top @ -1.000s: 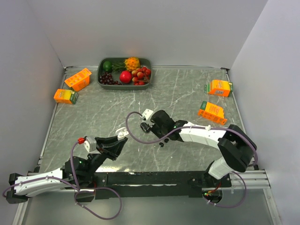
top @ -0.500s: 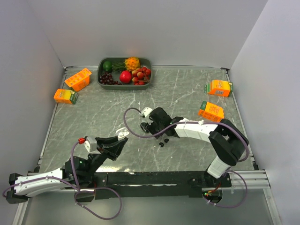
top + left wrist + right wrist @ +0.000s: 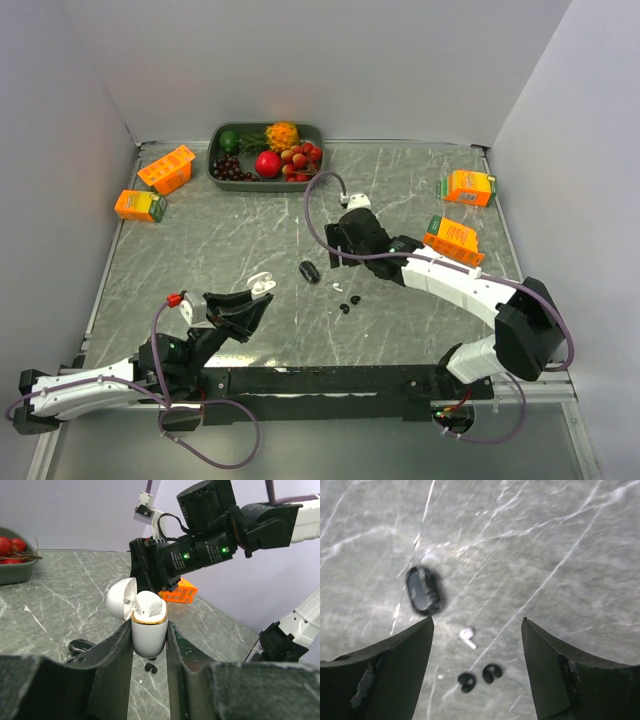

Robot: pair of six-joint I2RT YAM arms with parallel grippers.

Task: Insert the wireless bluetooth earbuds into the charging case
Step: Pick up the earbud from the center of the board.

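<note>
Near the front of the table (image 3: 200,250), the left gripper (image 3: 149,645) is clenched on the upright white charging case (image 3: 148,637), whose lid is flipped open with a white bud (image 3: 148,605) seated in its top. Farther back, the right gripper (image 3: 476,622) hangs released, holding nothing, over a loose white earbud (image 3: 467,636), two black earbuds (image 3: 466,681) and a black oval case (image 3: 423,590).

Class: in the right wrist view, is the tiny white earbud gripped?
No, the tiny white earbud lies loose on the grey marbled table.
</note>
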